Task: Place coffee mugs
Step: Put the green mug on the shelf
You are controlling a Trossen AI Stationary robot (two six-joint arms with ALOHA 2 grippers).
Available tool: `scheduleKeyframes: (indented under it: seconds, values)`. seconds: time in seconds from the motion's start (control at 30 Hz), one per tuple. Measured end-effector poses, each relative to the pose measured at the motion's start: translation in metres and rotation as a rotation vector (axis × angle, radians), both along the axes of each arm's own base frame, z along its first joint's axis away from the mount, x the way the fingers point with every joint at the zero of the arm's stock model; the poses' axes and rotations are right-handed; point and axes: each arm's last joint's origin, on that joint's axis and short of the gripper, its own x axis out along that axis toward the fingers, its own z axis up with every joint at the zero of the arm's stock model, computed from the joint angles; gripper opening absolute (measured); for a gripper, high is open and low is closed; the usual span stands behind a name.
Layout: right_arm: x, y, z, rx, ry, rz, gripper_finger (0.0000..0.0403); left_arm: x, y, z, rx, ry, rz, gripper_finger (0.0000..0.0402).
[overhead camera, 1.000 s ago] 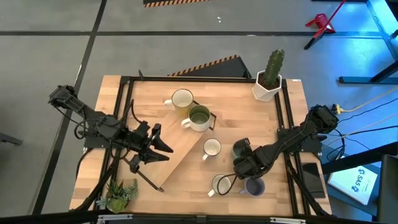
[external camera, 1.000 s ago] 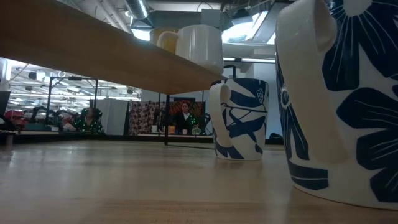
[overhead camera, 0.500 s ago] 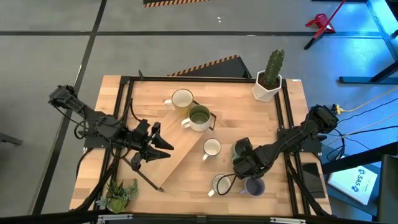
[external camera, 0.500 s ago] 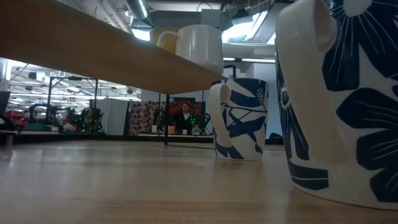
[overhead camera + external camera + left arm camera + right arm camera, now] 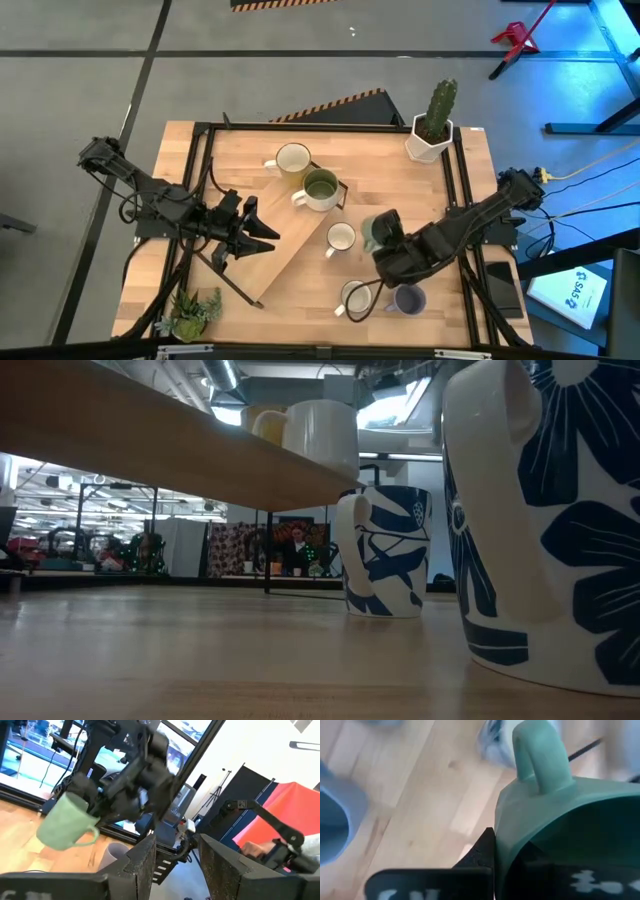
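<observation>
My right gripper [image 5: 383,243] is shut on the teal green mug [image 5: 372,229], in the air right of the small white mug [image 5: 341,238]; the left wrist view shows the teal mug [image 5: 65,824] tilted, clear of the table. The lavender mug [image 5: 408,298] and another white mug [image 5: 352,296] stand on their bases near the table's near edge. A cream mug [image 5: 292,158] and the olive-lined mug [image 5: 320,187] stand on a raised wooden board [image 5: 285,250]. My left gripper [image 5: 258,236] hangs open over that board's left side, touching nothing. My right gripper holds the teal mug by its rim [image 5: 502,815], beside the handle [image 5: 540,755]. One finger [image 5: 480,852] lies on the outer wall; the other seems to be inside the mouth. The mug is lifted clear and tilted, its handle pointing away from the gripper.
A cactus in a white hexagonal pot [image 5: 430,135] stands at the far right corner, and a small green plant [image 5: 190,312] at the near left. The low view shows two blue-patterned white mugs [image 5: 385,550] [image 5: 545,520] and the board [image 5: 150,435] overhead. Bare wood lies between the board and the cactus.
My right gripper has lifted the teal mug off the table and carried it a little toward the far left, toward the small white mug; the mug is now tilted. The other mugs have kept their places.
</observation>
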Motion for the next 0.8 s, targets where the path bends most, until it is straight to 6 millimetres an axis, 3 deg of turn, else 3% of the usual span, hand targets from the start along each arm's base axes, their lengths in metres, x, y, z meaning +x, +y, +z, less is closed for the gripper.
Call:
scheduleKeyframes:
  seconds: [0.2, 0.37, 0.5, 0.8]
  values:
    - [0.016, -0.007, 0.052, 0.057, -0.214, 0.042, 0.0003, -0.003, 0.002, 0.003, -0.013, -0.011, 0.011, 0.0142]
    - [0.036, -0.013, 0.074, 0.11, -0.405, 0.099, 0.0002, -0.007, 0.006, 0.006, -0.041, -0.021, 0.042, 0.0142]
    - [0.054, -0.015, 0.074, 0.141, -0.484, 0.14, 0.0001, -0.011, 0.009, 0.009, -0.05, -0.032, 0.059, 0.0142]
    - [0.097, -0.006, 0.056, 0.175, -0.591, 0.182, 0.0001, -0.022, 0.015, 0.014, -0.034, -0.043, 0.062, 0.0142]
